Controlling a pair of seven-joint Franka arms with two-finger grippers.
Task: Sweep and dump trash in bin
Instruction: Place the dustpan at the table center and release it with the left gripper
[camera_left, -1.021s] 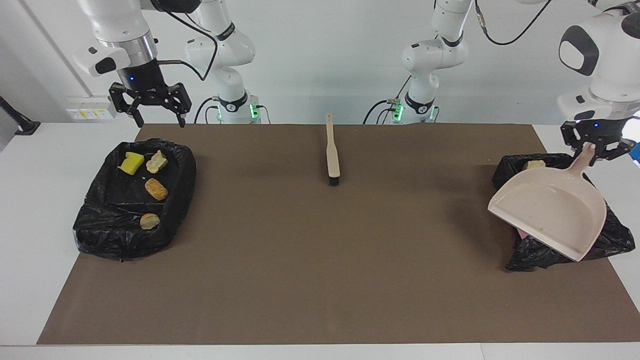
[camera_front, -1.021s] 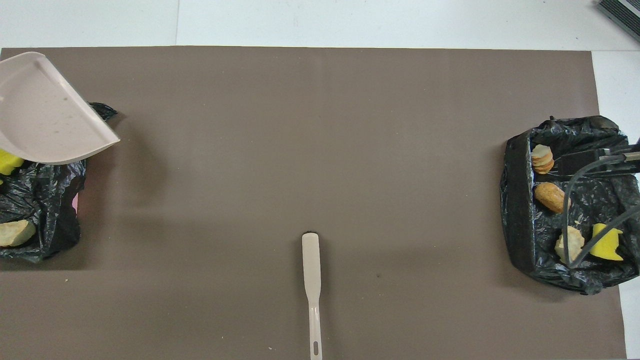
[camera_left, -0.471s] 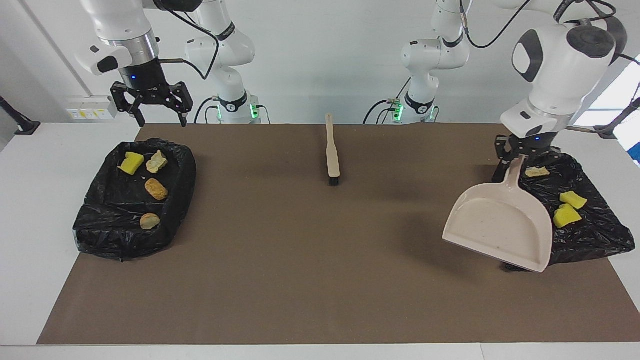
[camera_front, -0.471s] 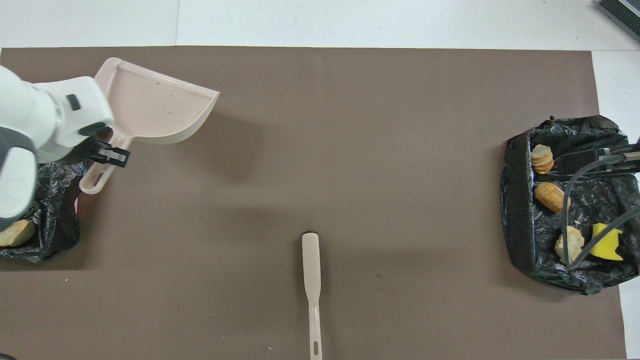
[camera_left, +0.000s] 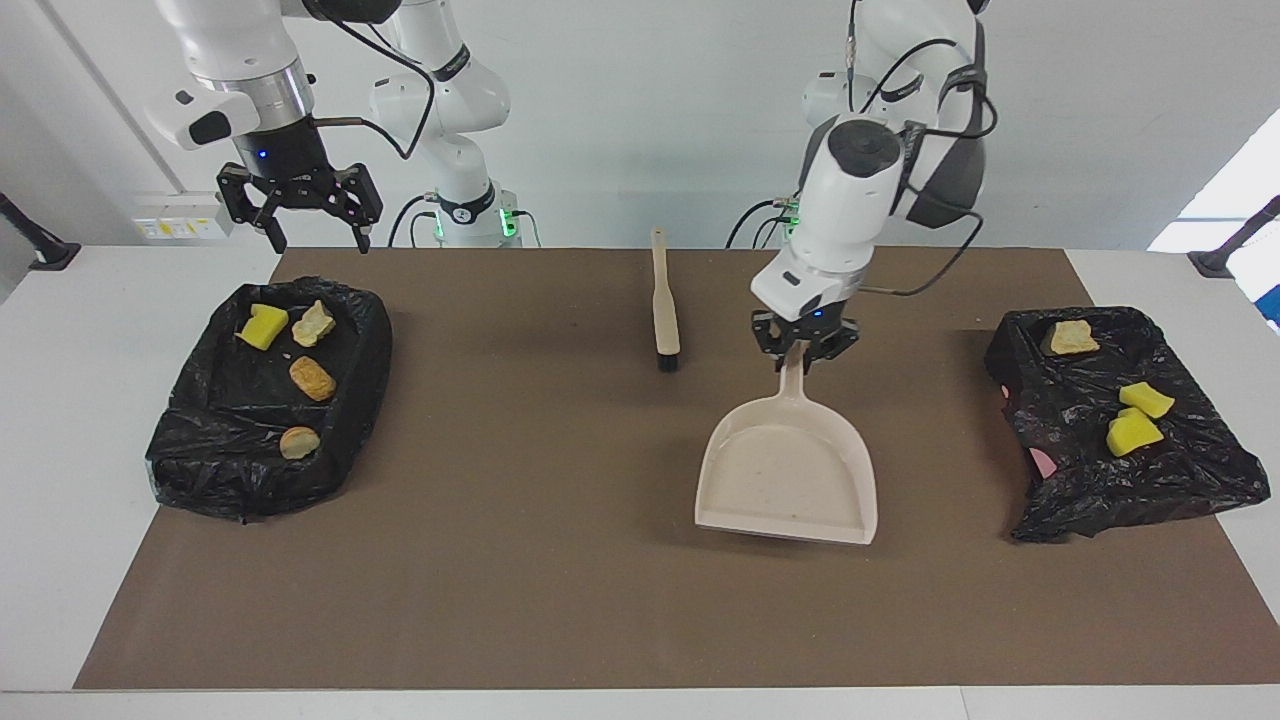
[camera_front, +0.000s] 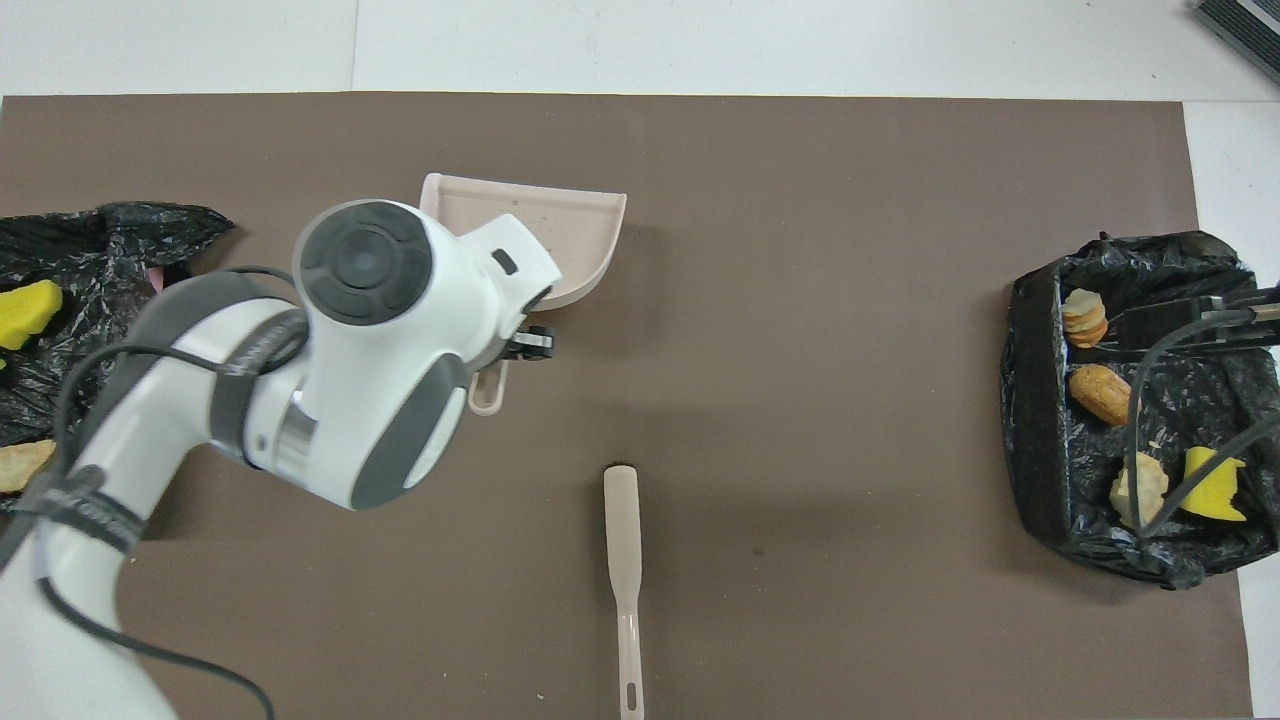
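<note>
While the left gripper is clamped on the handle of the beige dustpan, the pan hangs level and empty over the brown mat, its open lip pointing away from the robots. No brand, label or writing can be read on it or on anything else here.

Taking the dustpan as the landmark: one hand brush lies flat on the mat just beside the pan's handle, nearer to the robots and toward the right arm's end, bristles pointing away from the robots.

There are two bins, both lined with black plastic. The bin at the left arm's end sits well apart from the dustpan and holds three pieces of trash in the facing view: two yellow sponge pieces and one tan bread lump. The bin at the right arm's end is farther still from the dustpan, past the brush, and holds four pieces: one yellow sponge piece and three bread lumps. None of the trash lies in the pan or on the open mat.

The right gripper waits in the air over the robots' edge of that second bin, fingers spread wide, holding nothing.
</note>
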